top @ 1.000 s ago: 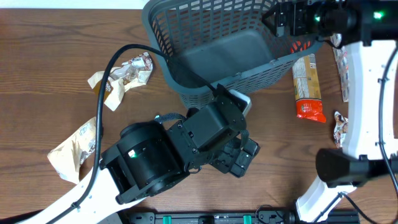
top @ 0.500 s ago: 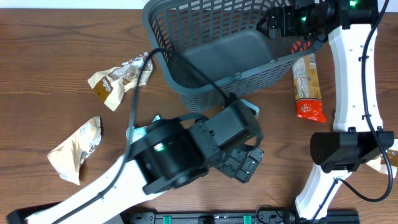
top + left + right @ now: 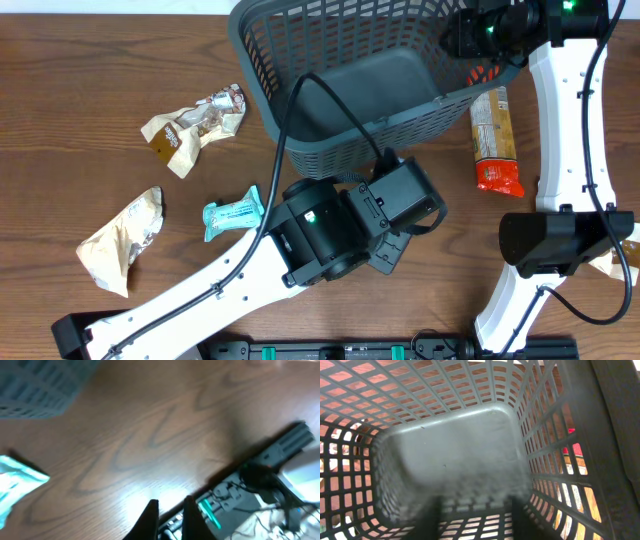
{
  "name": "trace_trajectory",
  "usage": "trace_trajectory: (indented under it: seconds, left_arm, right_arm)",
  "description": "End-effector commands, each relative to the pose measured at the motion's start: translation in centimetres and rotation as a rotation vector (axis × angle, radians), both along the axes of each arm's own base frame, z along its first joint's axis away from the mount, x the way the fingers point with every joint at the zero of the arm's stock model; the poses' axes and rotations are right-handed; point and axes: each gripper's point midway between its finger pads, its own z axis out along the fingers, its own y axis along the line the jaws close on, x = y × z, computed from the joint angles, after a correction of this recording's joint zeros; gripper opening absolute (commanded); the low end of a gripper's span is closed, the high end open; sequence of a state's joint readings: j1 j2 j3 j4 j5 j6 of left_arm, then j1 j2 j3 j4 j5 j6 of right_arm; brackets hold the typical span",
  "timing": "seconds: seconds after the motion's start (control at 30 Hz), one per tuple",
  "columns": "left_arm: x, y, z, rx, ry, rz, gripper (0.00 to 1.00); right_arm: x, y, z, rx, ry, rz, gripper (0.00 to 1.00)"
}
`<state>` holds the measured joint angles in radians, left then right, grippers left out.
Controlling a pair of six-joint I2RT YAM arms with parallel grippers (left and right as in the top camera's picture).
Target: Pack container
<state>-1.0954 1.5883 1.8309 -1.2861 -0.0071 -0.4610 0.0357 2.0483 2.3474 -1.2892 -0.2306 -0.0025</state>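
Above the bench (image 3: pixel 150 435), the left claw (image 3: pixel 170 510) is hanging narrow. The right claw (image 3: pixel 475 522) is hovering narrow over the container (image 3: pixel 545 435).

A robotics lab workbench is suggested: a white-and-black left arm (image 3: pixel 205 298) and right arm (image 3: pixel 570 130) are stationed at a wood-grain table (image 3: pixel 60 60), and a black equipment rail (image 3: pixel 282 446) with green fittings is seen just ahead of the left jaws.

table (image 3: pixel 80 60): wood | on it: container (image 3: pixel 330 30); teal packet (image 3: pixel 232 212); tan wrappers (image 3: pixel 192 125); orange packet (image 3: pixel 495 140)
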Motion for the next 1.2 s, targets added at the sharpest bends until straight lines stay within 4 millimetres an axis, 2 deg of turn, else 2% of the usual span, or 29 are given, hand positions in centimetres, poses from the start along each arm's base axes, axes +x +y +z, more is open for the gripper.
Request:
trace_trajectory:
  seconds: [0.0,0.13,0.3,0.57,0.8,1.03,1.17]
  left_arm:
    - [2.3,2.0,0.2,0.058,-0.097,0.168,0.06]
    - [3.4,3.4,0.3,0.102,-0.158,0.248,0.06]
    - [3.6,3.2,0.4,0.096,-0.168,0.250,0.06]
    - [5.0,3.4,0.2,0.125,-0.223,0.274,0.06]
    - [6.5,3.8,-1.3,0.173,-0.200,0.306,0.06]
    - [7.3,3.6,-3.2,0.204,-0.145,0.297,0.06]
    - [8.6,4.0,-3.9,0.228,-0.142,0.304,0.06]
  right_arm:
    - [-0.1,-0.8,0.8,-0.009,-0.018,-0.027,0.01]
    - [-0.1,-0.8,0.8,-0.009,-0.018,-0.027,0.01]
    - [-0.4,-0.8,0.2,-0.010,0.005,-0.027,0.01]
    - [-1.1,-0.8,-3.2,-0.021,0.096,-0.013,0.01]
    - [-2.0,-0.8,-6.1,-0.030,0.175,0.001,0.01]
    - [-2.2,-0.8,-6.4,-0.029,0.186,0.002,0.01]
    - [-2.2,-0.7,-6.4,-0.026,0.188,0.003,0.01]
